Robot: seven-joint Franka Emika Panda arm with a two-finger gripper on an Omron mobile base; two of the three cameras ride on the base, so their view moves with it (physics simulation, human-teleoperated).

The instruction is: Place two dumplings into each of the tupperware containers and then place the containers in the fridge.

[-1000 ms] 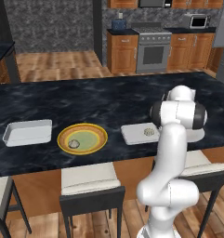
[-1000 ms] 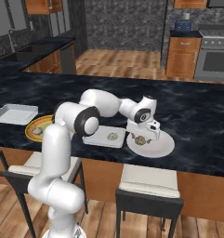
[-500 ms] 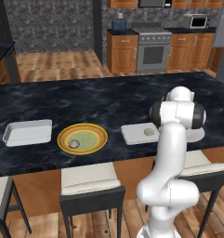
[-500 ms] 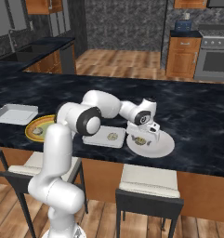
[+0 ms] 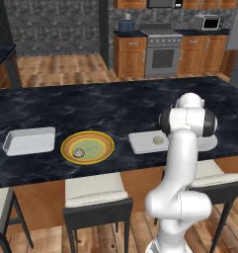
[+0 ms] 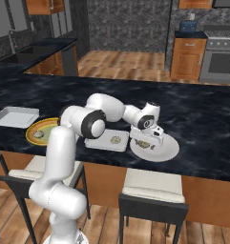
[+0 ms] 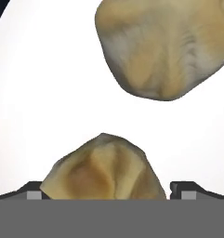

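My gripper (image 6: 146, 141) hangs low over a round white plate (image 6: 168, 151) and is open. In the hand view its fingertips (image 7: 35, 191) stand either side of a beige wrinkled dumpling (image 7: 103, 170), with the pads clear of it. A second dumpling (image 7: 164, 46) lies just beyond on the same plate. One tupperware container (image 6: 98, 143) left of the plate holds a dumpling (image 6: 115, 139), seen too in the left base view (image 5: 158, 140). The other container (image 5: 29, 141) at far left holds nothing. Another dumpling (image 5: 79, 153) sits on the yellow-rimmed green plate (image 5: 103, 141). The fridge may be the grey slab (image 5: 237, 44) at the far right edge.
All this stands along the near side of a dark marble island (image 5: 105, 106). Stools (image 5: 96, 190) are tucked under its front edge. My arm's elbow (image 5: 188, 121) blocks most of the white plate in the left base view. A steel oven (image 5: 162, 57) stands against the far wall.
The hand has sunk slightly toward the round white plate. The trays, plates and dumplings have not moved.
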